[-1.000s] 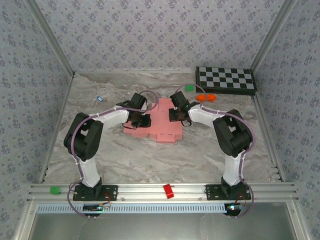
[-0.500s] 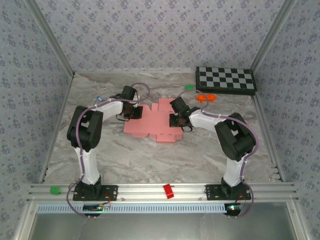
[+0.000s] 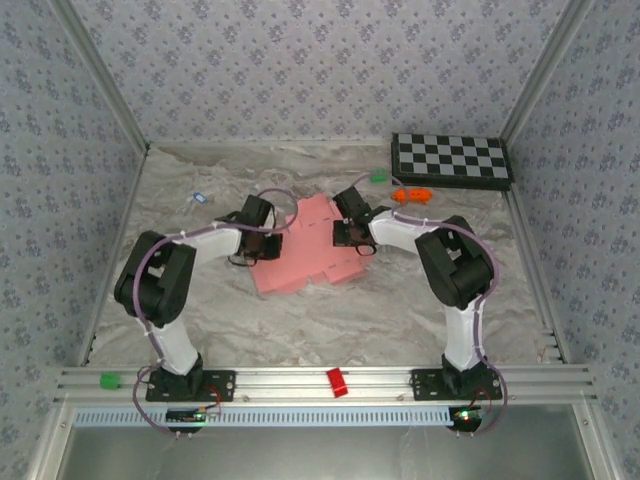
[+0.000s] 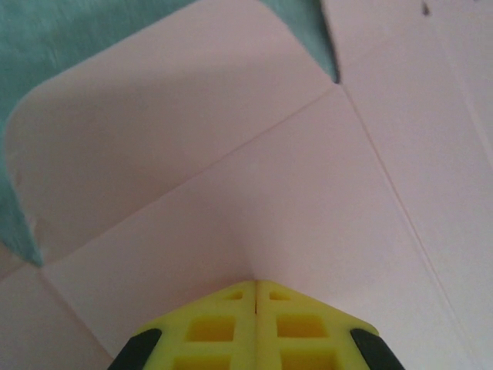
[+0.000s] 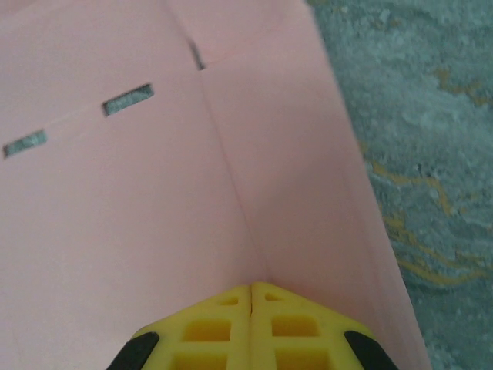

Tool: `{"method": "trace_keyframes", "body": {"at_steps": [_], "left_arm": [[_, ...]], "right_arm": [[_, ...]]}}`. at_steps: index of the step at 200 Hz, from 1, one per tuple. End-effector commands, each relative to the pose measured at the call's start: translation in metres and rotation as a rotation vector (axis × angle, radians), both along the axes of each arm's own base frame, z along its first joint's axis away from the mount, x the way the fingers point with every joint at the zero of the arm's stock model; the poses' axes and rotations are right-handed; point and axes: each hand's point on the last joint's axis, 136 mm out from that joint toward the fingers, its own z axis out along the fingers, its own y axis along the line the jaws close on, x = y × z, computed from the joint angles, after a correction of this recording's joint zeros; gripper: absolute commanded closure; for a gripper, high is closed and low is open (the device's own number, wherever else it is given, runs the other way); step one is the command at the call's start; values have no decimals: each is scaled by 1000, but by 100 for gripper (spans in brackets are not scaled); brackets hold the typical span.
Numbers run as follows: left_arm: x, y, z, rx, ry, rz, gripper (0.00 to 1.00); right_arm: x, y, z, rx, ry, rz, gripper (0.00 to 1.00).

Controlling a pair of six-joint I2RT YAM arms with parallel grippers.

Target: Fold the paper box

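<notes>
At the near edge of the marbled table [image 3: 300,330], a small red block [image 3: 337,381] and a green block [image 3: 109,380] sit on the metal rail [image 3: 400,375] between and beside the two arm bases. Mid-table, the paper box [image 3: 310,250], a flat pink die-cut sheet with flaps, lies between the two arms, which reach in from either side. The left gripper [image 3: 270,245] meets the sheet's left edge and the right gripper [image 3: 337,233] meets its far right part.

Seen from the left wrist, the left gripper's yellow fingertips [image 4: 231,308] are pressed together with nothing between them, their point resting on the pink card [image 4: 231,154] near a crease line, a rounded flap just beyond. From the right wrist, the right gripper's fingertips [image 5: 227,312] are likewise pressed together, their point on a fold line of the card [image 5: 139,200] close to its right edge, with two small slots farther along and bare table to the right.

Farther back, an orange toy [image 3: 411,195] and a small green piece [image 3: 378,176] lie near a black-and-white checkerboard [image 3: 450,160] in the far right corner; a tiny blue item [image 3: 199,197] lies far left.
</notes>
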Motion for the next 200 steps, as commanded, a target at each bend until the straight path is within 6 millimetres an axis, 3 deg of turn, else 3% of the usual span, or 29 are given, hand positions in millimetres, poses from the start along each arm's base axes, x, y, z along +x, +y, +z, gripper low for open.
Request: {"method": "trace_keyframes", "body": {"at_steps": [1, 45, 88, 123, 153, 200], "left_arm": [[-33, -4, -12, -8, 66, 37, 97], [-63, -15, -14, -12, 70, 55, 97], [-93, -34, -18, -2, 92, 26, 97], [-108, -41, -16, 4, 87, 21, 96], [-104, -46, -3, -16, 49, 15, 95], [-69, -50, 55, -23, -84, 1, 86]], "right_arm": [[-7, 9, -21, -21, 74, 59, 99], [-5, 36, -29, -3, 99, 134, 98], [-17, 68, -34, 1, 111, 231, 98], [-26, 82, -28, 2, 103, 300, 98], [-26, 88, -11, -5, 74, 334, 98], [-19, 88, 37, 36, -9, 325, 98]]}}
